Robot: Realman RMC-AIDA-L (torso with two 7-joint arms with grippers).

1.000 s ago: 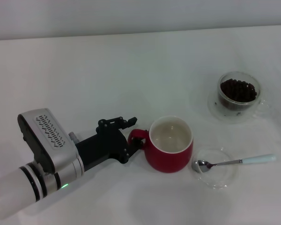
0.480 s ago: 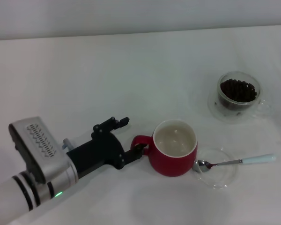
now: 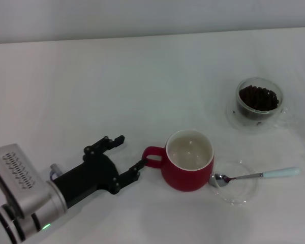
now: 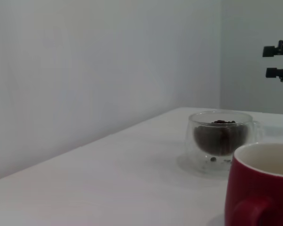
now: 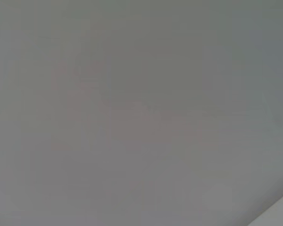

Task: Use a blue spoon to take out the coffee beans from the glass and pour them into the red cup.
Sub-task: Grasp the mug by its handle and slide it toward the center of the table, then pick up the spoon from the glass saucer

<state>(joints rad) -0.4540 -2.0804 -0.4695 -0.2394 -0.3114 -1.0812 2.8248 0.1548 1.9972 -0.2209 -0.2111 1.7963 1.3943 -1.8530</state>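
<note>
Blue spoon (image 3: 256, 175) only in head view, left tool (image 3: 128, 155) spread beside red cup (image 3: 188, 160)

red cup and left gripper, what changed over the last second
The left gripper let go of the red cup's handle and backed off toward the robot, open. The cup had first slid slightly right, toward the saucer. The blue spoon and the glass of coffee beans stayed put.

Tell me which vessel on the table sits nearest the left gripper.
The red cup: its handle almost meets the open left gripper. The glass of coffee beans and the saucer lie farther right.
</note>
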